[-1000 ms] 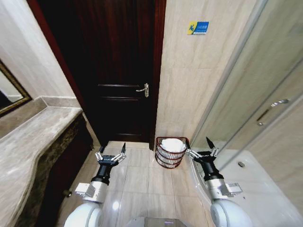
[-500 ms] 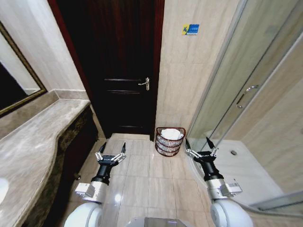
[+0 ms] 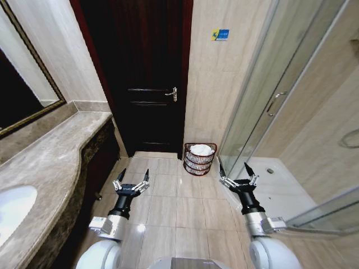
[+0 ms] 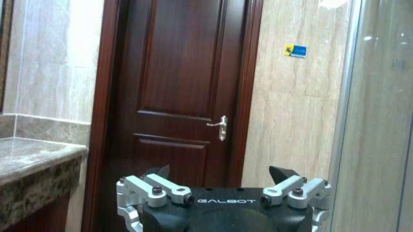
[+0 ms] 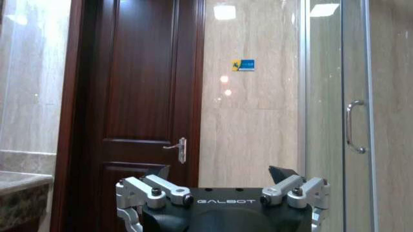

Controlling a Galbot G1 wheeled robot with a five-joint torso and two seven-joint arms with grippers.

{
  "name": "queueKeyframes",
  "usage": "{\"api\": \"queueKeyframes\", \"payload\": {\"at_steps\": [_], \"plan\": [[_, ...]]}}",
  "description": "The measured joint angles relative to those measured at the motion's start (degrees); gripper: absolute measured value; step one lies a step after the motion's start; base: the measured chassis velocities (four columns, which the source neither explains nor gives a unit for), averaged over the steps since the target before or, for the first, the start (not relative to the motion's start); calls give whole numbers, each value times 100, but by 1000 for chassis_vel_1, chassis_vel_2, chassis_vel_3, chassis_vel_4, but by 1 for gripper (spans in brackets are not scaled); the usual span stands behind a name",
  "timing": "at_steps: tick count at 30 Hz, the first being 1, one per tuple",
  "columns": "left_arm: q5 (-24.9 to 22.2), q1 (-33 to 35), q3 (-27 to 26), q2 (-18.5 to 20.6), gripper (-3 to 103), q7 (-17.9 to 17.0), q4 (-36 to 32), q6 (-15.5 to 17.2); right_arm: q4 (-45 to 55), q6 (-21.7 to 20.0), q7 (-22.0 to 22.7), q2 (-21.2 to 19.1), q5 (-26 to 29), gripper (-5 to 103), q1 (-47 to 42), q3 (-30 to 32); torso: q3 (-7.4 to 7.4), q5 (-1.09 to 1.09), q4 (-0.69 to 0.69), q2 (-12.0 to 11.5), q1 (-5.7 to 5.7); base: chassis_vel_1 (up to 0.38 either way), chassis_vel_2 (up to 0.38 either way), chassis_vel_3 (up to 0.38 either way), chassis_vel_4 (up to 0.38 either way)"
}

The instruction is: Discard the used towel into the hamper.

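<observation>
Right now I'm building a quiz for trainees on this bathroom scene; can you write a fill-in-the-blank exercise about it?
1. The hamper stands on the floor against the wall just right of the dark wooden ____.
2. Inside the hamper lies a ____ towel.
3. The left gripper and right gripper both hold ____.
4. The fingers of both grippers are ____.

Missing words: door; white; nothing; open

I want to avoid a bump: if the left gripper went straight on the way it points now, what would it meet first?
Probably the dark wooden door. The left gripper, open and empty, faces it squarely in its wrist view, with nothing in between. The hamper stands off to the right of that line, though depth is hard to judge.
</observation>
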Motion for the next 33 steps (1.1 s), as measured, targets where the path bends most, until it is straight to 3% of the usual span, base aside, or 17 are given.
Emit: {"api": "queueKeyframes", "payload": {"at_steps": [33], "plan": [[0,-2,0,0,100,0,0,0,0,0,0,0,0,100,1,0,2,0,-1,-2,4,-7,1,5,0]]}}
